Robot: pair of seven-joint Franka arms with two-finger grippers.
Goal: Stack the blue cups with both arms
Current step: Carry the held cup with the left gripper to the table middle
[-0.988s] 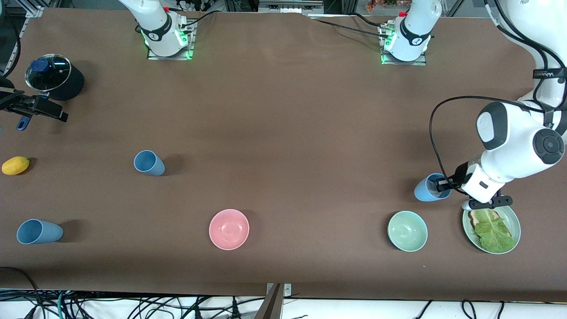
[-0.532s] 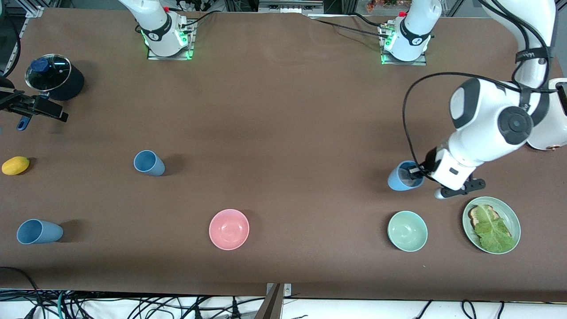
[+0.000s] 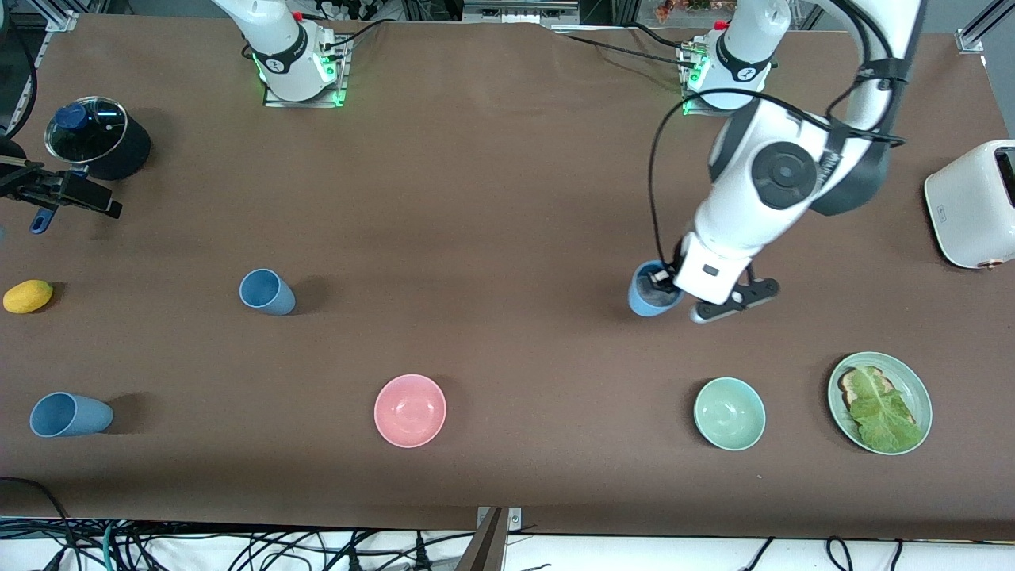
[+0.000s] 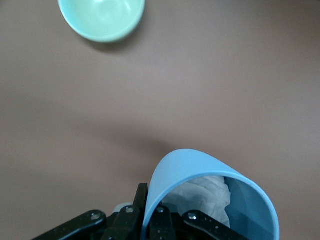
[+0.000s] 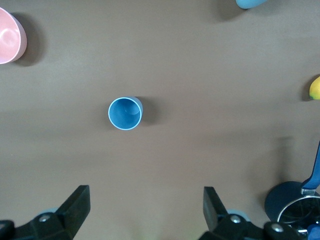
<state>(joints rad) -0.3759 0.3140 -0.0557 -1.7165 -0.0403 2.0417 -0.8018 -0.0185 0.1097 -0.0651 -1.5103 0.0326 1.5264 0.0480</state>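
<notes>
My left gripper (image 3: 662, 280) (image 4: 150, 207) is shut on the rim of a light-blue cup (image 3: 650, 292) (image 4: 210, 187), one finger inside the wall and one outside. It holds the cup tilted over the table, with something white and crumpled showing inside. A second blue cup (image 3: 267, 291) (image 5: 125, 113) stands upright toward the right arm's end. A third blue cup (image 3: 70, 415) (image 5: 251, 2) stands upright, nearer the front camera. My right gripper (image 5: 145, 210) hangs open and empty above the table, looking down at the second cup.
A pink bowl (image 3: 410, 410) (image 5: 7, 37) and a pale green bowl (image 3: 729, 413) (image 4: 101, 17) sit near the front edge. A green plate (image 3: 920, 388) with toast and lettuce, a white toaster (image 3: 971, 202), a lemon (image 3: 28, 296) and a lidded dark pot (image 3: 95, 147) stand around.
The left arm has carried its blue cup away from the plate, toward the middle of the table. The toaster has come into view. The right arm has not moved.
</notes>
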